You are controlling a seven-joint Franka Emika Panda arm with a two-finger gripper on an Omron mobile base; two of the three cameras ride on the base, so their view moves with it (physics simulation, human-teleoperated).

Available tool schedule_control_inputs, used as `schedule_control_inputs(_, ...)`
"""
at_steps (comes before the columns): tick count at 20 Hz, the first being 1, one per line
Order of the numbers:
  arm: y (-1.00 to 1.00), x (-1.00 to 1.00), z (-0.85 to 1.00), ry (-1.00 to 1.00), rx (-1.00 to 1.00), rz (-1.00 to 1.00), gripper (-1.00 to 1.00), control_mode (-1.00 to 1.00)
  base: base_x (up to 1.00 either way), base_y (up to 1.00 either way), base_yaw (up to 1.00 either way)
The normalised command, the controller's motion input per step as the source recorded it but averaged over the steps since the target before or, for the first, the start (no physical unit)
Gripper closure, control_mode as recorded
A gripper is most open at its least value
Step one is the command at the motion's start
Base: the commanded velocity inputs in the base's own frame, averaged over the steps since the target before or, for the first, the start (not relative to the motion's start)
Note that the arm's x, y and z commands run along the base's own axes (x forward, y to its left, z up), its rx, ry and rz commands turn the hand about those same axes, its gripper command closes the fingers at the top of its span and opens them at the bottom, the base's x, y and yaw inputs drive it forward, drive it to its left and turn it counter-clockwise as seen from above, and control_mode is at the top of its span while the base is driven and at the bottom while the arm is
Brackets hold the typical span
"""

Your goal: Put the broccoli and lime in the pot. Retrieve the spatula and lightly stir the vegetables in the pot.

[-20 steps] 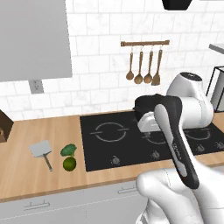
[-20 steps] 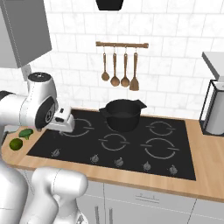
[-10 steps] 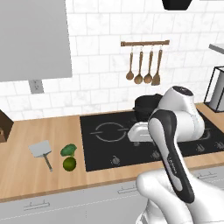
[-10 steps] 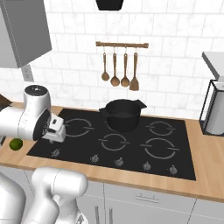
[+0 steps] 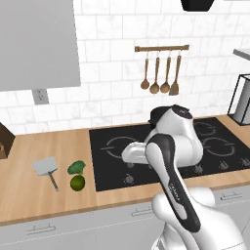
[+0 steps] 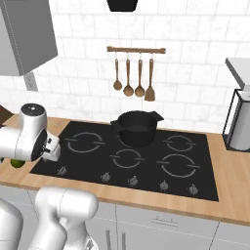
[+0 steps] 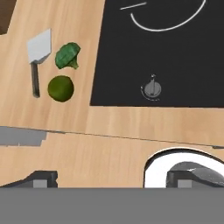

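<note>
Both base views look forward and down from behind the arm, left and right, sharing the black cooktop (image 5: 161, 151) at mid-distance. The hand view looks almost straight down, closer, at the wooden counter (image 7: 109, 144), with the cooktop's corner at 1 o'clock.

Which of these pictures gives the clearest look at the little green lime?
The hand view: the lime lies unobstructed on the wooden counter, just below the broccoli and beside the spatula. The left base view shows it smaller; in the right base view the arm hides most of it.
</note>
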Motion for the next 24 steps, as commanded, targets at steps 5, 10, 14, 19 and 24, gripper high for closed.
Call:
schedule_control_inputs(5,0.49,0.34,-0.09,0.02,0.21,-0.03,-1.00,-1.00,0.00,0.00,0.00)
schedule_control_inputs(10,0.43,0.47,-0.11,0.10,0.30,-0.06,-1.00,-1.00,0.00,0.00,0.00)
schedule_control_inputs(14,0.45,0.46,-0.10,0.20,0.15,0.00,-1.00,-1.00,0.00,0.00,0.00)
schedule_control_inputs(19,0.41,0.45,-0.27,0.17,0.02,0.00,-1.00,-1.00,0.00,0.00,0.00)
schedule_control_inputs(24,0.28,0.41,-0.14,0.07,0.00,0.00,-1.00,-1.00,0.00,0.00,0.00)
